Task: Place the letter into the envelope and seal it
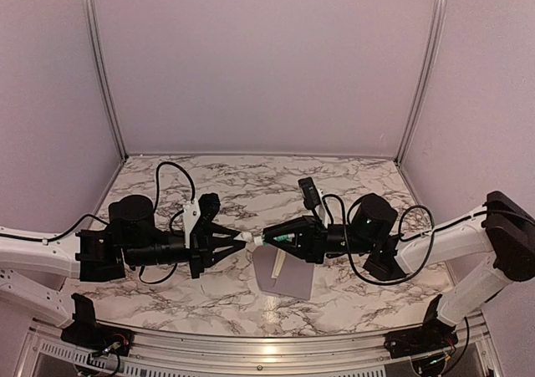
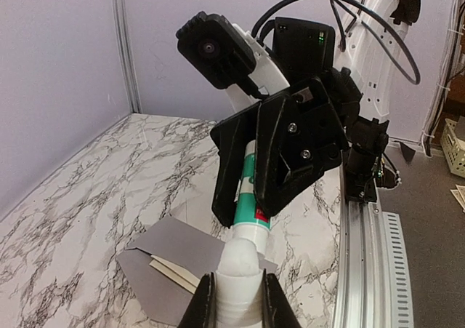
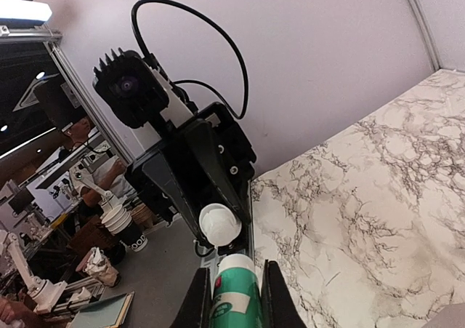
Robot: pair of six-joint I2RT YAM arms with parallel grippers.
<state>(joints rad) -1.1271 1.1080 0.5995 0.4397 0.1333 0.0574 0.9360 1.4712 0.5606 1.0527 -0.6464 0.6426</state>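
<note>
One marble-pattern table fills the top view, with pale lilac walls on three sides and two metal posts, at eleven and at one o'clock. Two arms meet over the middle. The left gripper pinches one white cap. The right gripper pinches one green-white glue stick. Cap and stick are end to end with a small gap between them, and the cap is off. At six o'clock from them one grey envelope lies flat on the table. One cream letter shows as a narrow strip running down from its upper edge.

In the left wrist view, the two own fingers at six o'clock are pressed on the cap. At twelve o'clock from it, the two black fingers of the right gripper clamp the glue stick. The envelope lies at nine o'clock below, flap open, with the letter partly inside it.

In the right wrist view, the own fingers hold the glue stick at six o'clock. The cap is just above it, between the fingers of the left gripper. The marble surface lies at three o'clock; a corner of the envelope shows at the lower right, and the letter does not show.
</note>
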